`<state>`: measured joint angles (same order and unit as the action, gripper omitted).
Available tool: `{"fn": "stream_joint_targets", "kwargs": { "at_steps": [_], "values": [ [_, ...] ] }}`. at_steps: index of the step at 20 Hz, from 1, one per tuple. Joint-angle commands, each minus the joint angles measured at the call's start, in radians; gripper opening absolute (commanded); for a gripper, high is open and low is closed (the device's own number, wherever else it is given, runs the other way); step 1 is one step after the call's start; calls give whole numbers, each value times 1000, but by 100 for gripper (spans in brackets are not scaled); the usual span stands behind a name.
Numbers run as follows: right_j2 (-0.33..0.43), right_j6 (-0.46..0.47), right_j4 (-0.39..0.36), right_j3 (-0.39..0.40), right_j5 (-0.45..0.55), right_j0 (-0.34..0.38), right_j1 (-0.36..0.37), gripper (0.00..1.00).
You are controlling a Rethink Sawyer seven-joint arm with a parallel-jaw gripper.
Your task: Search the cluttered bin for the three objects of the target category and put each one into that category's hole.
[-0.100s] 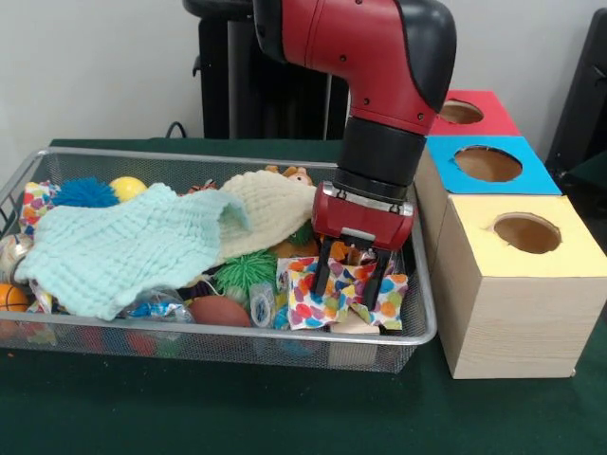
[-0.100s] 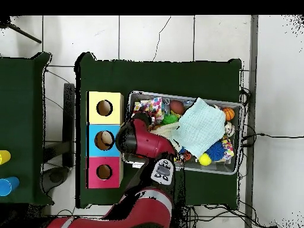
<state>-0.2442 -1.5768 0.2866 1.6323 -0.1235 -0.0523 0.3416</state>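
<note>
- The gripper (image 1: 352, 281) hangs inside the wire bin (image 1: 417, 322), at the bin end nearest to the three boxes. Its two dark fingers (image 1: 323, 269) are spread apart – released, with nothing between them.
- Directly under the gripper lies a colourful polka-dot cloth (image 1: 327, 301). The fingertips reach down to its crumpled folds, but I cannot tell if they touch it. Which category is the target, the pictures do not say.
- Beside the polka-dot cloth, further from the boxes, sit a green spiky rubber ball (image 1: 245, 270) and a smooth brown oval ball (image 1: 218, 311).
- A pale mint waffle-textured cloth (image 1: 119, 248) covers much of the bin's middle; a cream knitted cloth (image 1: 270, 209) lies partly under it, close to the gripper.
- At the bin end far from the boxes there are a blue fuzzy ball (image 1: 83, 192), a smooth yellow ball (image 1: 127, 188) and an orange basketball-like ball (image 1: 11, 298).
- Just beside the bin on the green surface (image 1: 285, 417) stand three boxes, each with a round hole on top – a light wooden box with yellow top (image 1: 517, 289), a blue box (image 1: 488, 164) and a red box (image 1: 469, 112).
</note>
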Motion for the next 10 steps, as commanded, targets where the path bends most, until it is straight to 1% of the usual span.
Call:
{"fn": "stream_joint_targets", "kwargs": {
  "at_steps": [1, 2, 5, 6, 9, 10],
  "values": [
    [47, -165, 21, 2, 149, 52, -71, 0],
    [51, -168, 20, 7, 142, 54, -66, 0],
    [22, -167, 31, -9, 147, 29, -68, 0],
    [22, -169, 32, -8, 142, 28, -65, 0],
    [-11, -174, 48, -14, 159, -2, -48, 0],
    [-28, -172, 47, -7, 169, -20, -27, 0]
  ]
}}
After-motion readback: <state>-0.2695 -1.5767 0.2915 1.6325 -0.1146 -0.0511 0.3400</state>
